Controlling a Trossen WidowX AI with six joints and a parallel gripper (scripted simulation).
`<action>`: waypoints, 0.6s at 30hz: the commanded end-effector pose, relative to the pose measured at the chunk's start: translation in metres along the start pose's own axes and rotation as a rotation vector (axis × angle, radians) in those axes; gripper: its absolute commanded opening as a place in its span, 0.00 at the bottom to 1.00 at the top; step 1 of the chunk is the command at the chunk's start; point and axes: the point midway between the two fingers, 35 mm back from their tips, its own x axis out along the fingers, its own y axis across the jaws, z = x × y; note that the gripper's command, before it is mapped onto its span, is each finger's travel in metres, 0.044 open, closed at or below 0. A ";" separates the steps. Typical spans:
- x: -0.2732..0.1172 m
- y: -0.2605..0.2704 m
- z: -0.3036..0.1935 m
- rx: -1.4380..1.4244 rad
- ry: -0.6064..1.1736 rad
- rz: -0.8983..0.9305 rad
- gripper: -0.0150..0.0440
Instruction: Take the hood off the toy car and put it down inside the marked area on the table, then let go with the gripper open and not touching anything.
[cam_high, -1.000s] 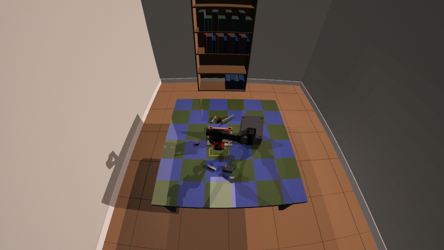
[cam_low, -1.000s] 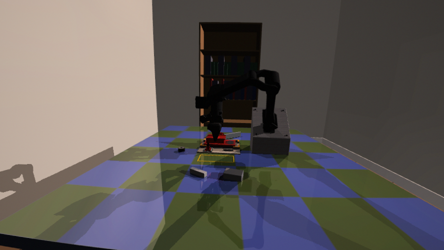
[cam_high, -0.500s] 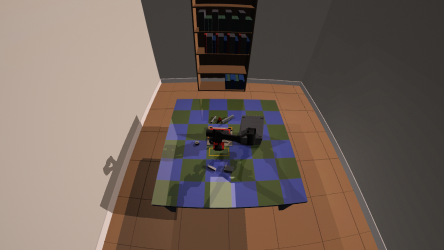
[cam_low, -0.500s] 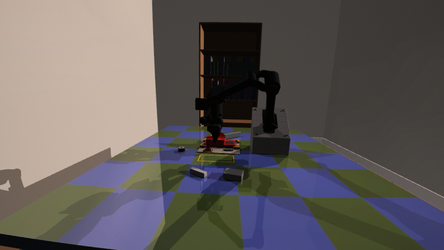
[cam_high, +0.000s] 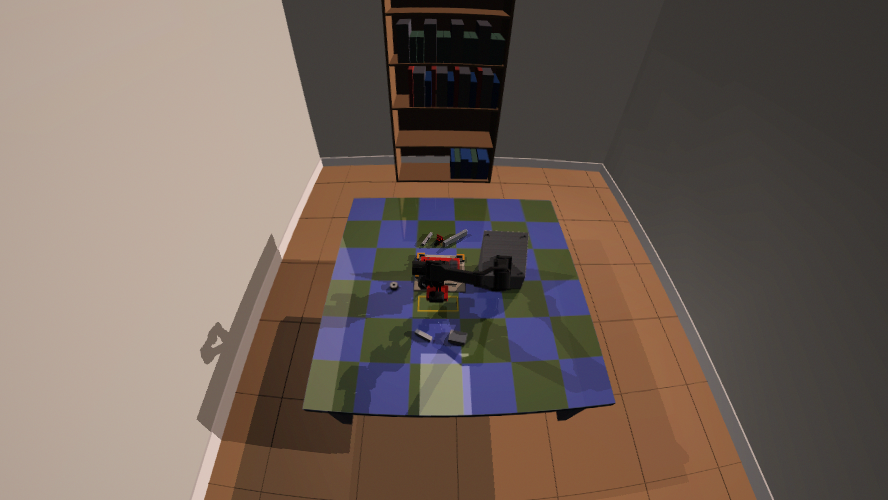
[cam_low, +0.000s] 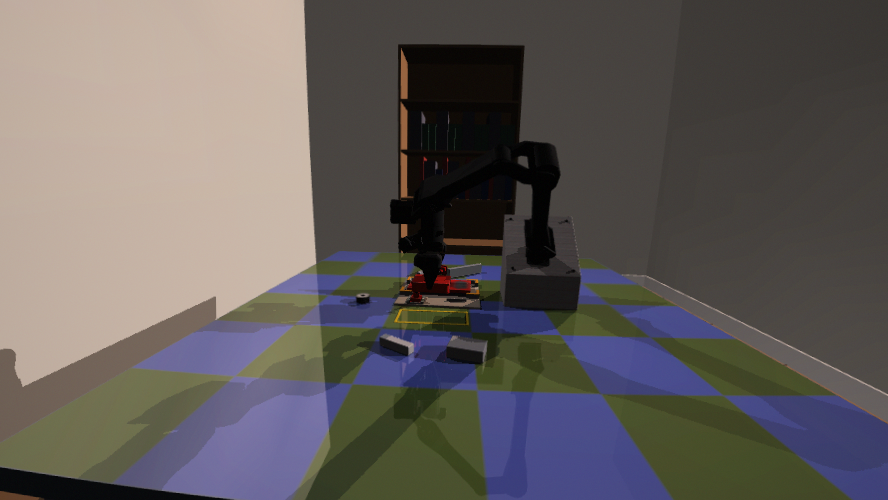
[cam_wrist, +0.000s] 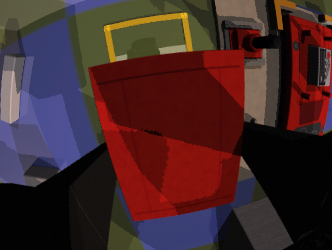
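The red hood (cam_high: 443, 289) (cam_low: 441, 284) (cam_wrist: 195, 172) is off the car, held flat in the air between the car and the marked area. My gripper (cam_high: 436, 294) (cam_low: 430, 284) (cam_wrist: 174, 137) is shut on it, one finger at each side edge. The red toy car (cam_high: 441, 259) (cam_low: 461, 285) (cam_wrist: 311, 112) stands behind it, with its engine block exposed in the wrist view. The marked area, a yellow outline (cam_high: 438, 311) (cam_low: 433, 310) (cam_wrist: 145, 21), lies on the table in front; in the wrist view the hood hides part of it.
A beige board (cam_low: 438, 302) (cam_wrist: 267, 95) with a small red part (cam_wrist: 248, 43) lies between car and outline. Two grey blocks (cam_high: 423, 336) (cam_high: 457, 337) lie in front of the outline. A dark ring (cam_high: 393, 285) (cam_low: 362, 298) lies left. The grey base box (cam_low: 540, 291) stands right.
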 end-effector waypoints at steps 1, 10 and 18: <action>0.004 -0.001 -0.002 0.007 0.006 0.000 0.25; 0.009 -0.001 -0.001 0.007 0.006 0.000 0.25; 0.014 -0.001 -0.001 0.007 0.006 0.000 0.25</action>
